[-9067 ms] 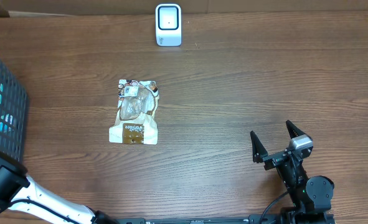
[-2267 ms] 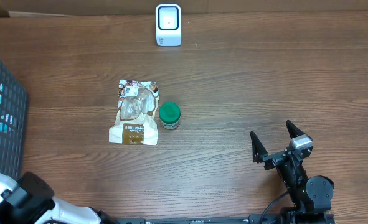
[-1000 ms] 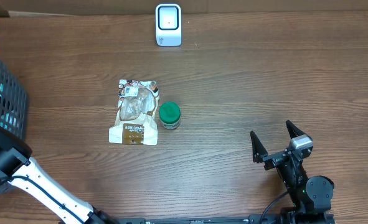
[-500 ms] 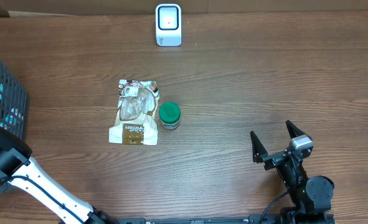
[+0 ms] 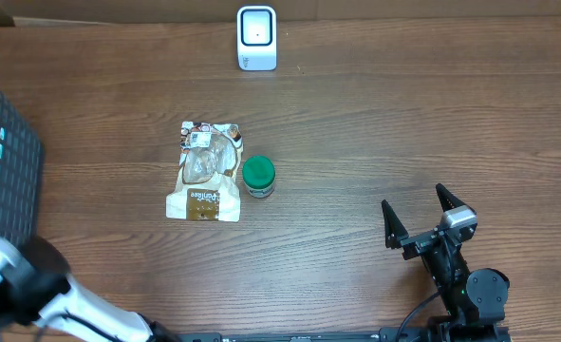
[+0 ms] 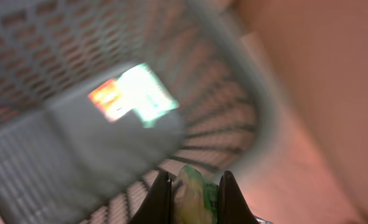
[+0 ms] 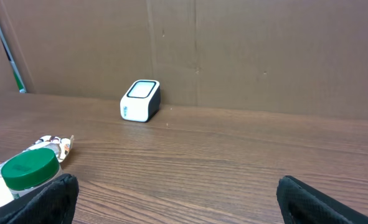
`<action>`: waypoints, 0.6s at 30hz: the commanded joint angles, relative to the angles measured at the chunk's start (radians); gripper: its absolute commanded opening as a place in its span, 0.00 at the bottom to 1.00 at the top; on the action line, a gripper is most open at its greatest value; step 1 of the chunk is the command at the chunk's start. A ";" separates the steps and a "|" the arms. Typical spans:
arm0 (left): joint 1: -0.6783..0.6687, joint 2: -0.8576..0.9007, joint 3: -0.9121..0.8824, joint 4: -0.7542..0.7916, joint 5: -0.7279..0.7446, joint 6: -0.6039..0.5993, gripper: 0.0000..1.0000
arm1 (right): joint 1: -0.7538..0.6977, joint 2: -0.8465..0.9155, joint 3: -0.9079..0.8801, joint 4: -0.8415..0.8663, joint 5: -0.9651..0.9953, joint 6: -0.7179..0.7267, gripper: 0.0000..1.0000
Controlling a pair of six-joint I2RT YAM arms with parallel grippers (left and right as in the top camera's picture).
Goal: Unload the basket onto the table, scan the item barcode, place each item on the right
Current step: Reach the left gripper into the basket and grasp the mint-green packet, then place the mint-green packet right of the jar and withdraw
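Scanning is not yet done: a packet [image 6: 193,198] is clamped in the left gripper [image 6: 195,182] over the basket [image 6: 65,155] (right gripper [image 5: 413,198] spread, unused).

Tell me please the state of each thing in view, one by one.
left gripper: shut on the green-yellow item, over the basket.
right gripper: open, empty.
green-yellow item: gripped, blurred.
snack bag: lying flat on the table.
green-lidded jar: upright, lid on, beside the snack bag.
barcode scanner: upright, nothing in front.
basket: one colourful packet inside.
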 commanded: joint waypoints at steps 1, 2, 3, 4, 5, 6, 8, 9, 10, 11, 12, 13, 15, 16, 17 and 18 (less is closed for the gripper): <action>-0.125 -0.118 0.006 -0.042 0.055 0.032 0.04 | -0.002 -0.007 -0.010 0.005 -0.002 0.002 1.00; -0.167 -0.134 0.006 -0.056 0.055 0.038 0.04 | -0.002 -0.007 -0.010 0.005 -0.002 0.002 1.00; -0.241 -0.149 0.006 -0.076 0.055 0.050 0.04 | -0.002 -0.007 -0.010 0.005 -0.002 0.002 1.00; -0.338 -0.149 0.005 -0.106 0.055 0.055 0.04 | -0.002 -0.007 -0.010 0.005 -0.002 0.002 1.00; -0.392 -0.141 -0.002 -0.119 0.055 0.058 0.04 | -0.002 -0.007 -0.010 0.005 -0.002 0.002 1.00; -0.447 -0.134 -0.011 -0.129 0.056 0.058 0.04 | -0.002 -0.007 -0.010 0.005 -0.002 0.002 1.00; -0.552 -0.110 -0.037 -0.140 0.055 0.059 0.04 | -0.002 -0.007 -0.010 0.005 -0.002 0.002 1.00; -0.618 -0.088 -0.051 -0.142 0.056 0.070 0.04 | -0.002 -0.007 -0.010 0.005 -0.002 0.002 1.00; -0.673 -0.067 -0.062 -0.139 0.055 0.080 0.04 | -0.002 -0.007 -0.010 0.005 -0.002 0.002 1.00; -0.745 -0.032 -0.074 -0.134 0.055 0.093 0.04 | -0.002 -0.007 -0.010 0.005 -0.002 0.002 1.00; -0.797 0.000 -0.077 -0.129 0.055 0.095 0.04 | -0.002 -0.007 -0.010 0.005 -0.002 0.002 1.00; -0.825 0.020 -0.079 -0.125 0.056 0.095 0.04 | -0.002 -0.007 -0.010 0.005 -0.002 0.002 1.00; -0.945 0.122 -0.081 -0.108 0.055 0.095 0.04 | -0.002 -0.007 -0.010 0.005 -0.002 0.002 1.00; -0.984 0.163 -0.081 -0.100 0.055 0.095 0.05 | -0.002 -0.007 -0.010 0.005 -0.002 0.002 1.00; -1.027 0.214 -0.081 -0.089 0.055 0.095 0.04 | -0.002 -0.007 -0.010 0.005 -0.002 0.002 1.00; -1.048 0.243 -0.081 -0.082 0.056 0.095 0.04 | -0.002 -0.007 -0.010 0.005 -0.002 0.002 1.00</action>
